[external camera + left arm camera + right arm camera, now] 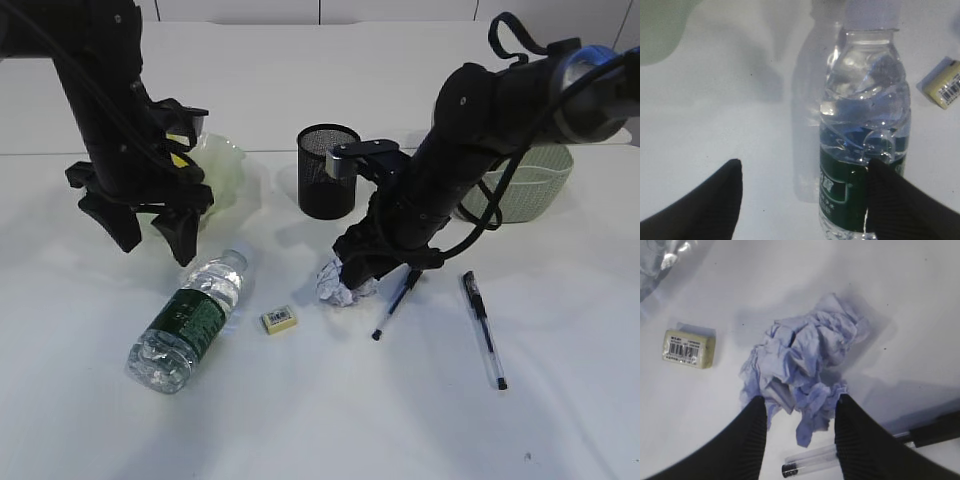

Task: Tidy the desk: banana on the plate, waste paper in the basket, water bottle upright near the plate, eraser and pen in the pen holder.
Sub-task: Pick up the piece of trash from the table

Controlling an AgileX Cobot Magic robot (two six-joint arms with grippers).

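Note:
The water bottle point(190, 320) lies on its side, cap toward the plate. My left gripper point(160, 225) hangs open just above its cap end. In the left wrist view the bottle point(865, 125) sits under the right finger point(905, 200), and the gripper point(802, 167) holds nothing. My right gripper point(355, 270) is down at the crumpled waste paper point(340, 285), which rests on the table. The right wrist view shows the gripper point(800, 402) with its fingertips apart, on either side of the paper's point(805, 355) near part. The eraser point(279, 319) lies between bottle and paper. One pen point(397, 303) lies under the right gripper, another pen point(484, 328) further right.
A black mesh pen holder point(327, 170) stands at the back centre. The pale green basket point(525, 185) sits behind the right arm. A green plate point(225, 165) shows behind the left arm with a bit of yellow on it. The eraser point(689, 347) is left of the paper.

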